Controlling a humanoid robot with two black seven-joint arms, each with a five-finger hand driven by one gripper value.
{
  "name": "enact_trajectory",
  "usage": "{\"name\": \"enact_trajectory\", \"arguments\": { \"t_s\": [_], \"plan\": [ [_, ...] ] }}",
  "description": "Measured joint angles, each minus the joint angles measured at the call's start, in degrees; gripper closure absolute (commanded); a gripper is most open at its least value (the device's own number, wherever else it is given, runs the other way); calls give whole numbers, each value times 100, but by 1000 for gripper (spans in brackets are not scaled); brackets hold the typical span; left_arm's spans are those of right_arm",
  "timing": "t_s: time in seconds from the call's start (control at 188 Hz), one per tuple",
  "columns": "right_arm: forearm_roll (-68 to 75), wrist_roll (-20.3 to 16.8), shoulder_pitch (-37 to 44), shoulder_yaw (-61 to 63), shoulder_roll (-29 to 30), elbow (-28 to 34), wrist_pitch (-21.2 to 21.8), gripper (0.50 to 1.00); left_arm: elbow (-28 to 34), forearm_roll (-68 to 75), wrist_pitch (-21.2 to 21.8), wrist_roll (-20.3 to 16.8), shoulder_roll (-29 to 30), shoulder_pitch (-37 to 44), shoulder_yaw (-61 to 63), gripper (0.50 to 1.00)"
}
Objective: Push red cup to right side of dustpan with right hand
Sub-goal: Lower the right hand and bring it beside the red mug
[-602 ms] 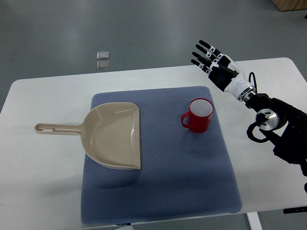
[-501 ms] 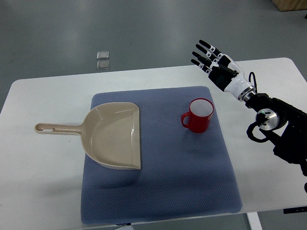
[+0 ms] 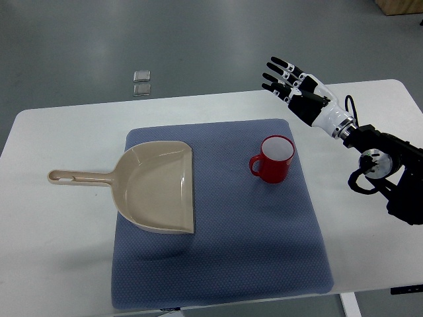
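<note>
Your right hand (image 3: 295, 87) hovers, fingers spread and empty, beyond the far right of the red cup (image 3: 273, 160), which stands upright on the blue mat (image 3: 264, 244), right of the dustpan (image 3: 155, 187).

A robotics test lab: a plain white counter (image 3: 59, 132) stands on a bare grey floor (image 3: 198, 39) fitted with two small metal plates (image 3: 141, 82), a blue mat (image 3: 264, 238) laid out as a work area, a wooden cabinet corner (image 3: 400, 6) far right.
</note>
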Motion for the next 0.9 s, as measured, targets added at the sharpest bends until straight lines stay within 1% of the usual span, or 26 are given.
{"name": "enact_trajectory", "arguments": {
  "t_s": [0.165, 0.277, 0.432, 0.597, 0.735, 0.9],
  "plan": [
    [-809, -8, -54, -86, -402, 344, 26, 566, -8, 0, -8, 0, 0, 0, 6, 500],
    [-1236, -9, -109, -282, -791, 611, 41, 566, -8, 1, -8, 0, 0, 0, 13, 500],
    [-1555, -8, -202, -443, -1352, 914, 114, 566, -15, 5, -16, 0, 0, 0, 21, 500],
    [-1881, -1, -305, -458, -1811, 1074, 256, 566, -17, 9, -75, 0, 0, -2, 23, 500],
    [-2122, 12, -455, -457, -2014, 1127, 263, 566, -17, 8, -152, 0, 0, -3, 23, 500],
    [-2231, 94, -650, -445, -2073, 1137, 248, 566, -17, 5, -175, 0, 0, -1, 23, 500]
  ]
}}
